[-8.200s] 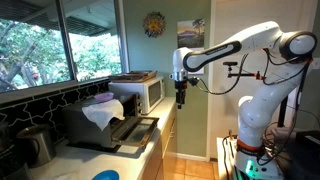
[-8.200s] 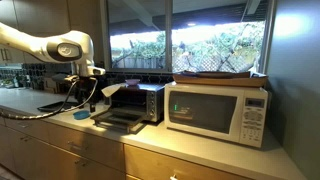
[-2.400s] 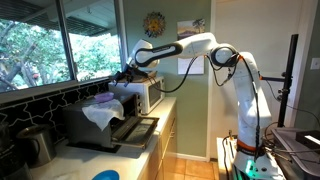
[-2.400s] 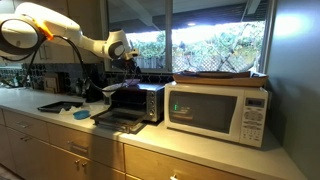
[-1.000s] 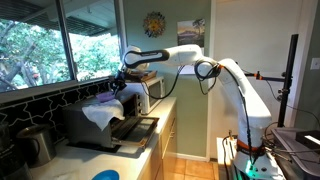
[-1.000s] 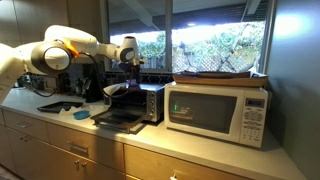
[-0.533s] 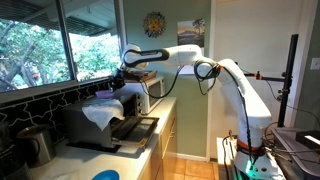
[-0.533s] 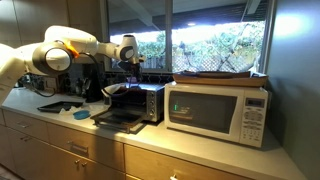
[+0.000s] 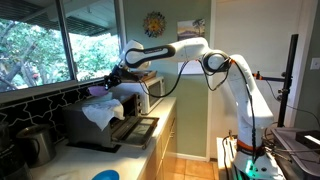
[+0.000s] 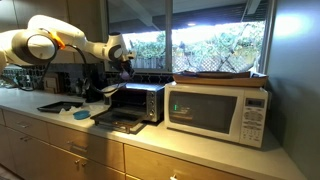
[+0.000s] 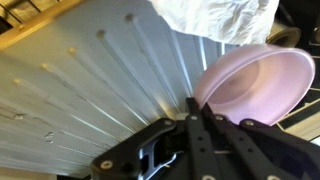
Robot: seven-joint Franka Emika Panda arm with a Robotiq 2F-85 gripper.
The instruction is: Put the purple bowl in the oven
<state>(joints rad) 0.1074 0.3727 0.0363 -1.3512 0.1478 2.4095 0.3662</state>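
The purple bowl [image 11: 255,80], pale and shallow, fills the right of the wrist view, its rim pinched between my gripper's [image 11: 195,107] shut fingers. In both exterior views the gripper [image 9: 113,79] [image 10: 124,61] hangs above the black oven [image 9: 85,122] [image 10: 143,101], holding the bowl [image 9: 97,91] a little above the oven's top. The oven's front door [image 9: 137,130] [image 10: 114,122] is dropped open. Beneath the bowl in the wrist view lies a ribbed metal surface [image 11: 90,90].
A white cloth [image 9: 100,111] [image 11: 215,18] drapes over the oven's top and side. The white microwave [image 9: 143,92] [image 10: 218,112] stands beside the oven. A blue round item [image 9: 106,175] [image 10: 81,114] and a dark kettle [image 9: 35,145] sit on the counter. Windows run behind.
The jaws finished closing on the bowl's rim. The gripper then rose slightly and shifted sideways along the oven top, carrying the bowl up with it.
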